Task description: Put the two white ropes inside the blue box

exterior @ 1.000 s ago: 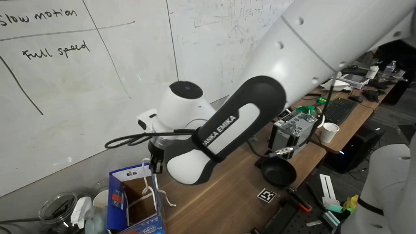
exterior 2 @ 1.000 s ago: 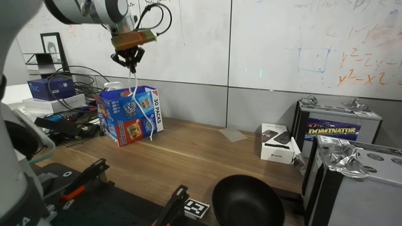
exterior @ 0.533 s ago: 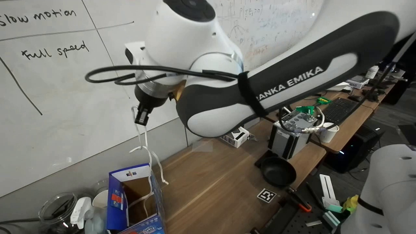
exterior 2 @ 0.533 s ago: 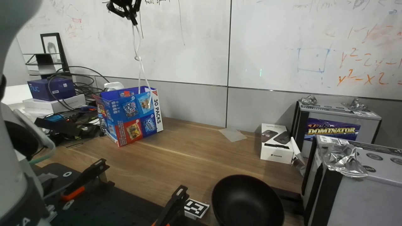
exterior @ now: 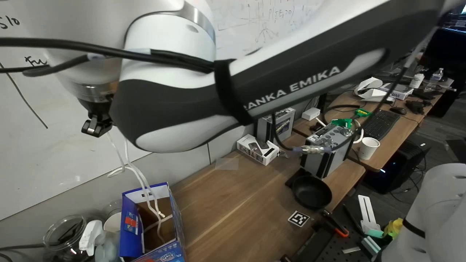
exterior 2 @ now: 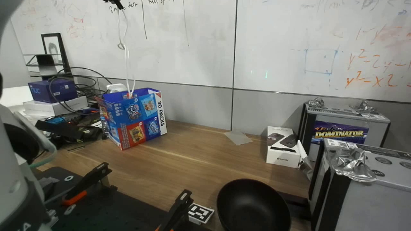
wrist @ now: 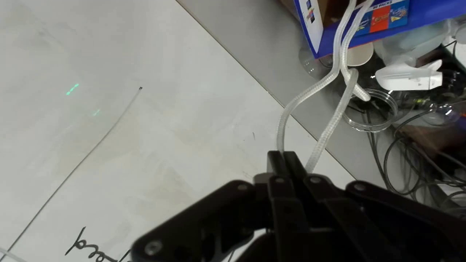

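White rope (wrist: 334, 67), looped, one piece or two uncertain: light, limp, likely to sway; the crossing, where strands bunch, seems the best hold. It hangs with lower strands at the mouth of the blue box (exterior 2: 133, 118), near the wall-side edge of the counter (exterior 2: 192, 154); depth unclear. Pale strand (exterior: 151, 227) inside: possibly the second rope. Gripper (wrist: 283, 155): fingertips pinched together on the white rope, hardly a gap showing.

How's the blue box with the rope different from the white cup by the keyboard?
The blue box is big, and the white cup is small. The blue box has corners; the white cup is round. Some white rope dangles into the blue box, not into the white cup. Both are open on top.
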`<state>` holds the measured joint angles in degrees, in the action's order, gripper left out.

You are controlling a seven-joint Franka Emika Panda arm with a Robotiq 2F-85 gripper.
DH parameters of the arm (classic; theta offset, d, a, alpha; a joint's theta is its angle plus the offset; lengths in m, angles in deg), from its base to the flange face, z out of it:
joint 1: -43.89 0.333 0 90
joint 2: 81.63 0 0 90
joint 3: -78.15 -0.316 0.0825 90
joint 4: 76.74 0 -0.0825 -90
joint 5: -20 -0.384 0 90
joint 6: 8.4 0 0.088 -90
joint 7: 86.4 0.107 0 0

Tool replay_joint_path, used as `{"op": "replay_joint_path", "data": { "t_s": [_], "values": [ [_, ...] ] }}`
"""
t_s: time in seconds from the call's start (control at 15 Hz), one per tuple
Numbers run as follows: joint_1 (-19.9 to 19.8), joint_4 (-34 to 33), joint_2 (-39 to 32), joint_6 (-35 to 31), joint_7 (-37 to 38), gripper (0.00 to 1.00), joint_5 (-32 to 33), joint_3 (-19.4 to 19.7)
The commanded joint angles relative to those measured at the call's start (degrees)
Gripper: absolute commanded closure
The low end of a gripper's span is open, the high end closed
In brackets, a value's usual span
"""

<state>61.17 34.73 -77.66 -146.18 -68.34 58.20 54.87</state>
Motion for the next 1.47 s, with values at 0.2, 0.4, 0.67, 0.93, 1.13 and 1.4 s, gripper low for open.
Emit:
{"op": "replay_joint_path", "data": {
  "t_s": [0.2,0.4,0.67,0.93,1.13,1.4],
  "values": [
    [2.97,-13.25,-12.89,7.2,4.34,0.99,6.8,1.45],
    [4.19,-15.26,-15.62,6.99,2.88,0.99,5.46,3.14],
    [5.54,-15.98,-17.62,7.13,1.27,0.99,3.84,4.46],
    [6.11,-15.75,-18.1,7.86,0.03,0.99,2.63,5.1],
    [6.28,-15.8,-18.47,8.77,-1.07,0.99,1.35,5.38],
    [6.14,-15.69,-18.53,10.15,-4.05,0.63,-2.02,5.33]
  ]
}}
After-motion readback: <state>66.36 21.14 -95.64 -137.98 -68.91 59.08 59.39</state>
